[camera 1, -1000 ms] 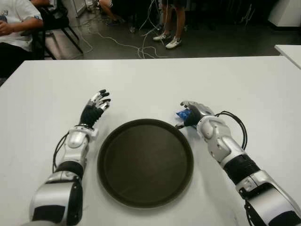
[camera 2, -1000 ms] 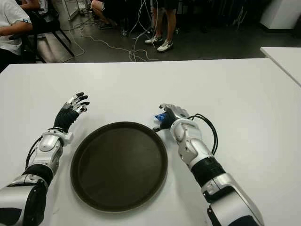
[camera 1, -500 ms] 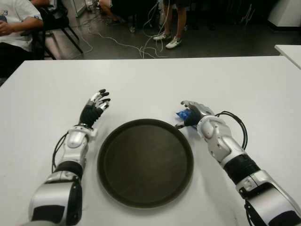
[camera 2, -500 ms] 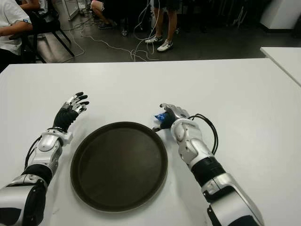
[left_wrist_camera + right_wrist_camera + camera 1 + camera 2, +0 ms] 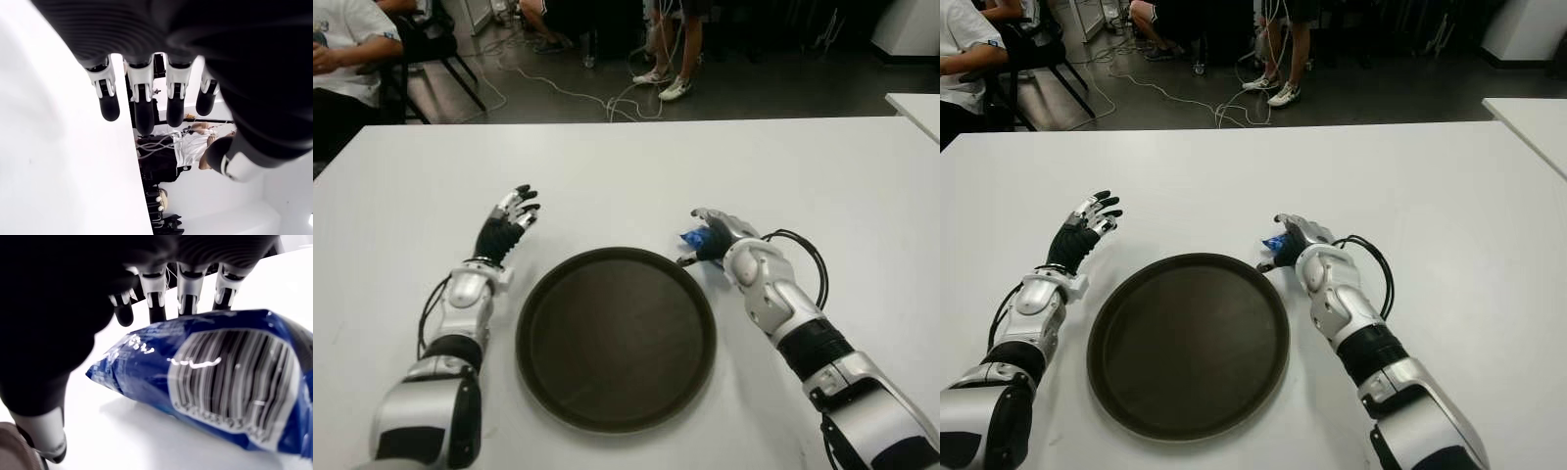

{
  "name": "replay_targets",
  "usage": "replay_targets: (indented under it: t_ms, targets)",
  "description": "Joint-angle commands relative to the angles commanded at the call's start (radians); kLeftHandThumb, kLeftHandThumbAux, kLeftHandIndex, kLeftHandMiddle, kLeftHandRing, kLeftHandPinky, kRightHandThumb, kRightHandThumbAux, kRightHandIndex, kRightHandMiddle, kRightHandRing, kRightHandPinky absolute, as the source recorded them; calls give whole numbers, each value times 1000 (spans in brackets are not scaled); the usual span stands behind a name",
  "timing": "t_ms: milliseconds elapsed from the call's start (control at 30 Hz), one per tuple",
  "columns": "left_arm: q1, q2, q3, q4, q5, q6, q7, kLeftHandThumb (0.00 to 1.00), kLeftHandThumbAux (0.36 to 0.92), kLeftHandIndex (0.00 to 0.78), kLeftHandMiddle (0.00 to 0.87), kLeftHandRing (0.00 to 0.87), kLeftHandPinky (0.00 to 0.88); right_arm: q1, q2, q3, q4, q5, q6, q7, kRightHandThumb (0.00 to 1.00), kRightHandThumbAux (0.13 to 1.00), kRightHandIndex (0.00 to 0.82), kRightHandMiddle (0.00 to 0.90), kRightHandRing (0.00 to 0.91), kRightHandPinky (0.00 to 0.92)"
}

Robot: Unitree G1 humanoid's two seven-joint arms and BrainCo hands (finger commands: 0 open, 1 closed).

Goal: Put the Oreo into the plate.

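The Oreo [image 5: 220,387] is a blue packet with a barcode, lying on the white table [image 5: 626,166] just past the far right rim of the round dark plate [image 5: 617,338]. My right hand [image 5: 708,231] hovers over the packet, its fingers [image 5: 187,289] reaching past the far edge and the thumb [image 5: 46,431] on the near side, not closed around it. A corner of the blue packet [image 5: 690,236] peeks out on the hand's left side. My left hand [image 5: 512,213] shows to the left of the plate, fingers spread and holding nothing.
People sit and stand beyond the table's far edge, one seated person [image 5: 347,49] at the far left, with cables [image 5: 607,93] on the floor. Another white table's corner [image 5: 915,106] shows at the right.
My left hand has drifted slightly to the left. The right hand and the packet stay where they were.
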Motion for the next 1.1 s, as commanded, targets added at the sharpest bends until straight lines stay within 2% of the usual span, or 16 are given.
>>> replay_targets:
  t_ms: [333,567,900,1100]
  targets:
    - [-2,-3,15,1,-25,30,-28,165,611,74,143,139,131,8,-18,-3,-12,7,-2,0,0,690,105,120,125,130]
    - [-4,-3,15,1,-25,39,-31,187,617,73,142,141,146,11,-19,-12,-8,17,-11,-11,0,693,104,115,119,124]
    - [7,-5,9,-17,-19,10,-27,173,605,85,155,146,150,18,-34,-9,-35,16,11,14,0,671,80,99,107,124]
    - [7,-4,11,-17,-20,17,-24,163,601,86,158,152,150,29,-40,-9,-49,17,14,13,0,675,83,94,101,114]
